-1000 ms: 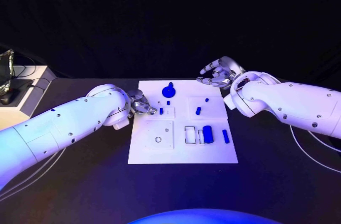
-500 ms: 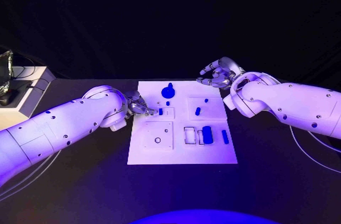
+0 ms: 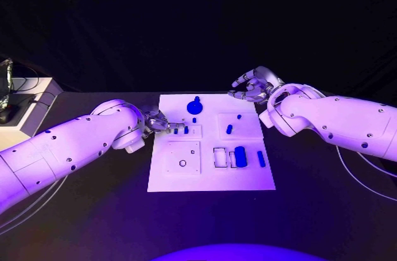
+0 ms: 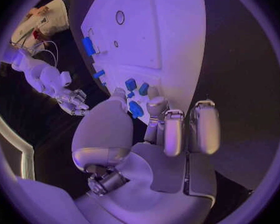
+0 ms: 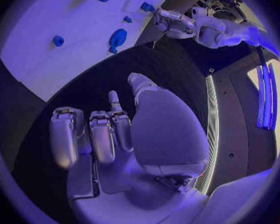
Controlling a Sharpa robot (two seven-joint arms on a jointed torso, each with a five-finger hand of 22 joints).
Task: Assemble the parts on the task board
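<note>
We see the task board [image 3: 211, 178] lying mid-table with the job partly done at best. On it: a round blue part [image 3: 195, 106] near the far edge, two small blue parts [image 3: 181, 130] side by side at the left-hand square close to the left hand, a small blue peg [image 3: 229, 129] in the far-right square, and a bigger blue cylinder [image 3: 241, 156] plus a thin blue bar [image 3: 261, 159] at the near right. The near-left square [image 3: 183, 158] shows a ring-shaped hole with nothing in it, so we judge that at least that slot is unfilled; whether the other pieces are seated or just lying loose we cannot tell. The left hand [image 3: 159, 123] sits at the board's left edge, and in its wrist view its fingertips [image 4: 155, 106] look empty, right over the two small parts. The right hand [image 3: 255, 83] hovers just beyond the board's far right corner, fingers loosely curled, with nothing in it that we can see. We'd call the task early-to-middle, with most placements left.
</note>
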